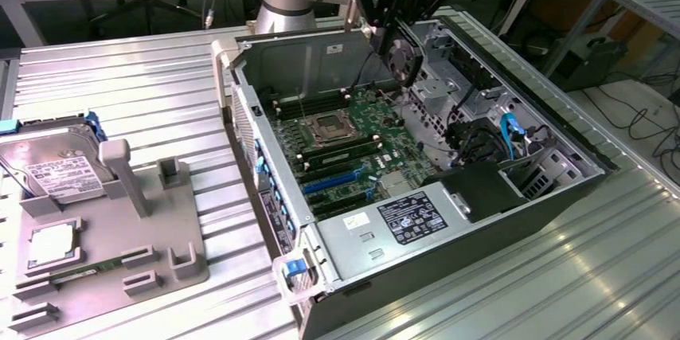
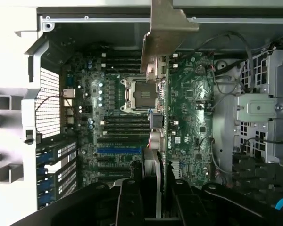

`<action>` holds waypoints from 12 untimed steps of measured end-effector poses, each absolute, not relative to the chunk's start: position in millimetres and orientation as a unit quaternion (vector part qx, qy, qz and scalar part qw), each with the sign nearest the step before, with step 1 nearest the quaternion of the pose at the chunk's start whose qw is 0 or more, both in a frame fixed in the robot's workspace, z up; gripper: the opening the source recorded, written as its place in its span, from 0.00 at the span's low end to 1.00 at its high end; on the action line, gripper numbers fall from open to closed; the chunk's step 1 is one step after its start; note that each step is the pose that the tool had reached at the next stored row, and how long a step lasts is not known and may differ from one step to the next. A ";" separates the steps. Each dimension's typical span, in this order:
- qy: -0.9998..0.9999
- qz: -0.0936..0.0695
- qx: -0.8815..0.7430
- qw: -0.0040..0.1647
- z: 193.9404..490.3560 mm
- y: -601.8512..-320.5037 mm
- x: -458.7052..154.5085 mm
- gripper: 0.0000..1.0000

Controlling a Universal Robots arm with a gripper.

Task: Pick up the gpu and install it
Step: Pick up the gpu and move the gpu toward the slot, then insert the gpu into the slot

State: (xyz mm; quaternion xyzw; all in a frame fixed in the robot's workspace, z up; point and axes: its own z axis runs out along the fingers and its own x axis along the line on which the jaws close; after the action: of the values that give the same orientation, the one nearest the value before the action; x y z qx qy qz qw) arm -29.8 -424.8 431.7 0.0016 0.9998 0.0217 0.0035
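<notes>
My gripper [image 1: 400, 31] hangs over the open computer case [image 1: 255, 117], shut on the gpu [image 1: 403, 60]. The card hangs on edge below the fingers, its black round fan facing the exterior view's left. In the wrist view the gpu [image 2: 158, 141] appears edge-on between the black fingers [image 2: 128, 202], its silver bracket [image 2: 166, 28] pointing toward the case's back wall. It is held above the motherboard [image 1: 356, 145], clear of the blue expansion slots [image 2: 120, 151] near the board's lower part. The empty CPU socket [image 2: 139, 94] lies beside the card's line.
A power supply [image 1: 409, 220] fills the case's near corner, with a drive cage and blue cables [image 1: 508, 137] toward the exterior view's right. Outside the case, a grey fixture [image 1: 138, 236] holds a silver hard drive [image 1: 59, 169] and a narrow memory stick [image 1: 91, 270].
</notes>
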 end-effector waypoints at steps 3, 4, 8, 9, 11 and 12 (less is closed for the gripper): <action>1.000 0.022 0.002 0.004 431.1 -424.9 -28.0 0.28; 1.000 0.022 0.002 0.004 431.1 -424.9 -28.0 0.28; 1.000 0.022 0.002 0.004 431.0 -424.8 -28.0 0.28; 1.000 0.022 0.002 0.004 431.0 -424.8 -28.0 0.28; 1.000 0.022 0.002 0.004 431.0 -424.8 -28.0 0.28; 1.000 0.022 0.002 0.004 431.0 -424.8 -28.0 0.28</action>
State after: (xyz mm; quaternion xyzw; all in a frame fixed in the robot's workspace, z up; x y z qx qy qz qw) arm -28.0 -424.8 431.0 0.0017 0.9998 0.0217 0.0037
